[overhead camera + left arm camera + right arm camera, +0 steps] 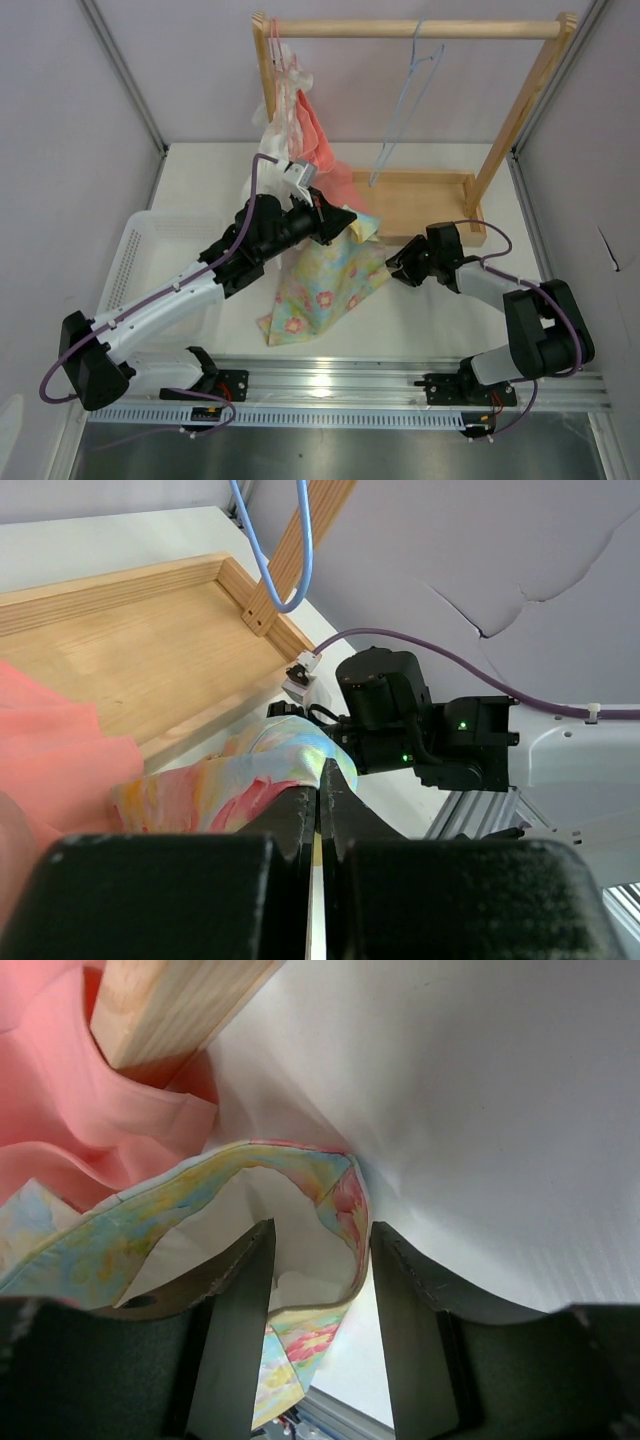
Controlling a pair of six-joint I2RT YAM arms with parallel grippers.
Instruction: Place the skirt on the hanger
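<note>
The skirt (pixel 325 280), pale yellow and blue with pink flowers, hangs from its top edge and trails onto the table. My left gripper (pixel 345 222) is shut on that upper edge; in the left wrist view the fingertips (pixel 322 785) pinch the skirt cloth (pixel 270 760). To the right, my right gripper (pixel 395 265) is at the skirt's lower edge. Its jaws (pixel 320 1235) stand apart around the skirt's hem (pixel 340 1195), with a gap still showing only on the left finger's side. The light-blue hanger (pixel 405 100) hangs from the wooden rail at the back; its lower loop (pixel 285 570) shows above the rack base.
A wooden rack (pixel 420 28) stands at the back on a wooden tray base (pixel 430 205). A pink hanger (pixel 275 50) holds salmon and white garments (pixel 310 130) at the rail's left end. A white basket (pixel 150 250) sits at left. The salmon cloth (pixel 90 1110) lies beside the skirt.
</note>
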